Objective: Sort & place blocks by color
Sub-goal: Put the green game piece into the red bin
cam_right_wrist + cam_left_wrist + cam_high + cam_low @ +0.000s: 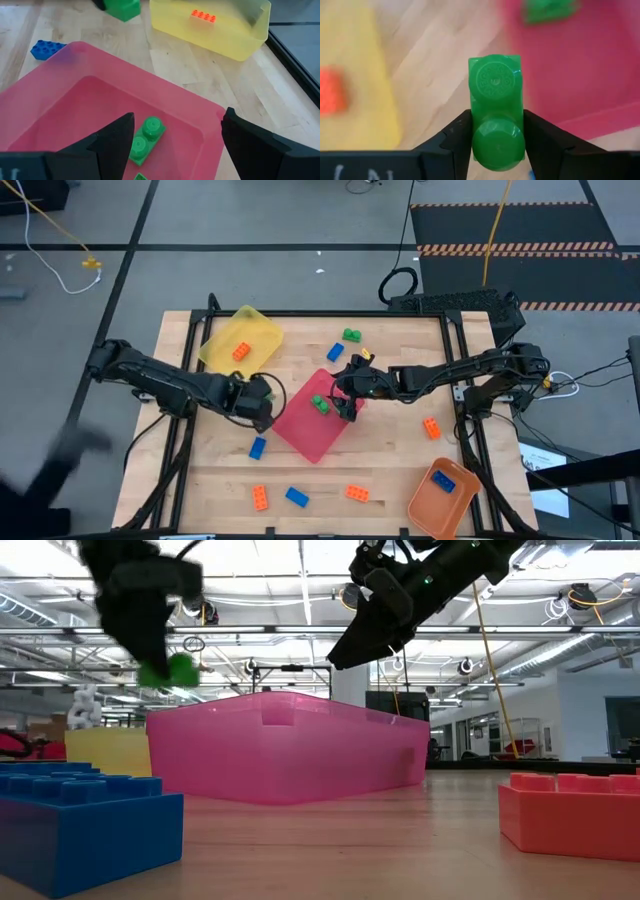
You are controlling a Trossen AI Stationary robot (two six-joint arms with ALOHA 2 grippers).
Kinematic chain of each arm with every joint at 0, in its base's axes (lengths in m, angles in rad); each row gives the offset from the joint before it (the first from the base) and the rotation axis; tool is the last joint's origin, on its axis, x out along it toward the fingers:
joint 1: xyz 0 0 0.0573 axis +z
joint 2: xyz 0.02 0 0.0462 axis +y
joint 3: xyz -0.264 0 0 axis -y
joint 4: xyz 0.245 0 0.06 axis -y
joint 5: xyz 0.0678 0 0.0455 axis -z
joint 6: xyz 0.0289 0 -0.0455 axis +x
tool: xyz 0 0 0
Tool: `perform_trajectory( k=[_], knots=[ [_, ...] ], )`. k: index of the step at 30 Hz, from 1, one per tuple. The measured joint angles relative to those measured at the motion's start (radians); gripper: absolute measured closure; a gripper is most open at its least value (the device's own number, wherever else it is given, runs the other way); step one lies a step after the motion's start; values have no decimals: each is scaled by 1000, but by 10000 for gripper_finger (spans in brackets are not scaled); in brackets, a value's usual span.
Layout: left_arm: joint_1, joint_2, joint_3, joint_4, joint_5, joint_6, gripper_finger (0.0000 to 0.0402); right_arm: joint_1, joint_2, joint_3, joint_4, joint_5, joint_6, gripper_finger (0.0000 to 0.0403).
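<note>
My left gripper (497, 145) is shut on a green block (496, 95). It hangs above the wood just left of the pink tray (312, 430), at my left gripper (262, 398) in the high view. In the low view the green block (172, 670) shows lifted above the pink tray's rim (290, 700). My right gripper (177, 120) stands open over the pink tray (90, 85), where another green block (142, 140) lies flat on the floor. The yellow tray (240, 338) holds an orange block (240, 352). The orange tray (440, 498) holds a blue block (444, 482). My left gripper pinches the green block by its two opposite side walls (479, 120), between the two fingers (457, 137). The fingers slant steeply down from above. The block's studded top faces the wrist camera, and it hangs clear of the table and the trays.
Loose blocks lie on the wood: blue (336, 352), green (352, 335) and a small one (362, 358) behind the pink tray, orange (431, 427) at the right, blue (258, 447), orange (260, 497), blue (297, 497) and orange (357, 493) toward the near edge.
</note>
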Motion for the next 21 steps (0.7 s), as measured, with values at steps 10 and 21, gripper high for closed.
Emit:
perform_trajectory(
  k=[10,21],
  knots=[
    [-8,58,-2,291,13,321,254,12,-39,0,-85,1,3,122],
    [-5,247,1,464,124,483,220,13,-202,1,-236,4,45,122]
  ],
)
